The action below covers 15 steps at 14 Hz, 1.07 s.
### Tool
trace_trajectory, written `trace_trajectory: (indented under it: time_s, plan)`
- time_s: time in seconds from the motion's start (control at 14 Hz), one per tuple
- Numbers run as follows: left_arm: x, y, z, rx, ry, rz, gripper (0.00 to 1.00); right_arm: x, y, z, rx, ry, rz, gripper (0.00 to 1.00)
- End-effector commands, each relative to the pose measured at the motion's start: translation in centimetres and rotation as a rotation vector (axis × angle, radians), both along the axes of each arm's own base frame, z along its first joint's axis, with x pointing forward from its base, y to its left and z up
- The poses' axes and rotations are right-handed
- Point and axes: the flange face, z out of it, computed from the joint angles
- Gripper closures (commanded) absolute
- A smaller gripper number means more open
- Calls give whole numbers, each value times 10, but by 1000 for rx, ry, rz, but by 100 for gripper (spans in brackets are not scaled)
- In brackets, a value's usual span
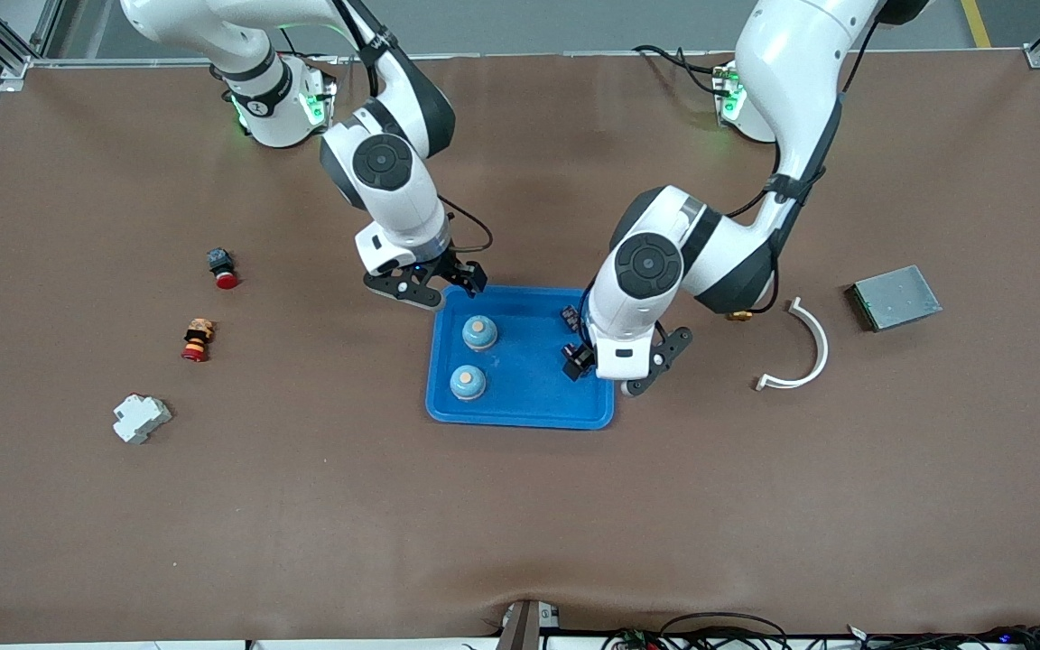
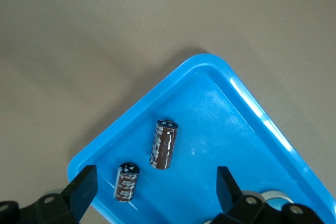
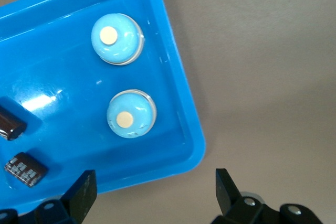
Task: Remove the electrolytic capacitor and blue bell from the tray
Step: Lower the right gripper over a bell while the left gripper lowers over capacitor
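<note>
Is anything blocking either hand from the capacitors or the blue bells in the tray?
Nothing visible. The open left hand hangs over two capacitors lying apart in the tray. The open right hand is over the tray's edge beside two uncovered blue bells.

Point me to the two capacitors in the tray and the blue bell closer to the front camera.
longer capacitor (image 2: 164,144), left wrist view, middle of its sleeve
shorter capacitor (image 2: 126,182), left wrist view, middle of its sleeve
nearer blue bell (image 1: 468,382), front view, its dome
</note>
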Motion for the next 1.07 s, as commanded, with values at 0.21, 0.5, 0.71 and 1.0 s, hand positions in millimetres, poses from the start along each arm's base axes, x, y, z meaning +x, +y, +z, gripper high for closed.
trace_trajectory:
  time_s: [0.21, 0.5, 0.71, 1.0]
  plan:
    - [0, -13, -37, 13, -8, 102, 0, 32, 32, -31, -63, -54, -37, 0]
    - [-6, -18, -46, 19, 1, 121, 0, 51, 39, -66, -81, -42, -45, 0]
    - [-11, -24, -56, 25, 12, 114, 0, 49, 43, -82, -93, -31, -38, 0]
    - [-18, -33, -71, 27, 10, 117, 0, 48, 43, -90, -101, -22, -36, 0]
